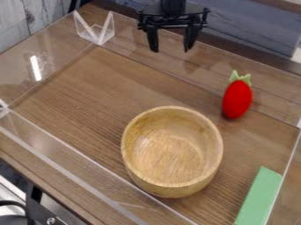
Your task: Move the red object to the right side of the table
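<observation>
The red object (238, 97) is a small strawberry toy with a green leafy top, lying on the brown wood-grain table (88, 97) near its right edge. My gripper (172, 44) hangs at the far side of the table, up and to the left of the strawberry and well apart from it. Its black fingers point down and stand open with nothing between them.
A round light wooden bowl (173, 150) sits in the near middle of the table. A flat green block (261, 199) lies at the near right corner. Clear acrylic walls (47, 63) border the tabletop, with a folded clear piece (94, 29) at the far left.
</observation>
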Tool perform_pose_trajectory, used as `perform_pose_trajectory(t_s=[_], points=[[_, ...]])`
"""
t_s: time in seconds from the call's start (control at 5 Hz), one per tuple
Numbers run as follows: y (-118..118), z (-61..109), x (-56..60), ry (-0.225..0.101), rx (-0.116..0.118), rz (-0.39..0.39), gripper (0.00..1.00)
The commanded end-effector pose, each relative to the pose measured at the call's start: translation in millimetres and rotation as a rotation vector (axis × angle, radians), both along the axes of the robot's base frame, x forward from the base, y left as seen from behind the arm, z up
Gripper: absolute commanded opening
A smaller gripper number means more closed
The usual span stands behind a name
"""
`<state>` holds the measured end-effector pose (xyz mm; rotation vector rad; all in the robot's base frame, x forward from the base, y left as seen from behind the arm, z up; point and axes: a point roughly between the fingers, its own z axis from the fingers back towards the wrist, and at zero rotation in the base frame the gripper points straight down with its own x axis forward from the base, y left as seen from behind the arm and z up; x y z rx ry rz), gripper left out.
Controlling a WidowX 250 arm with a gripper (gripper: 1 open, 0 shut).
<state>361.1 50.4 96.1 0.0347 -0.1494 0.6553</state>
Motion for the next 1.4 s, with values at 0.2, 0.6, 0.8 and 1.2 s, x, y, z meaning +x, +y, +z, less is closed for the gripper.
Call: perform_pose_trajectory(t_s=[0.2, 0.6, 0.8, 1.2], points=[[14, 30.4, 4.2, -0.059, 0.002, -0.076, 1.0], [25, 25.1, 7.7, -0.043, -0.003, -0.107, 1.0], [25, 19.3, 12.4, -0.035, -0.007, -0.1, 1.0], [25, 33.8, 9.1, -0.021, -0.017, -0.165, 1.0]])
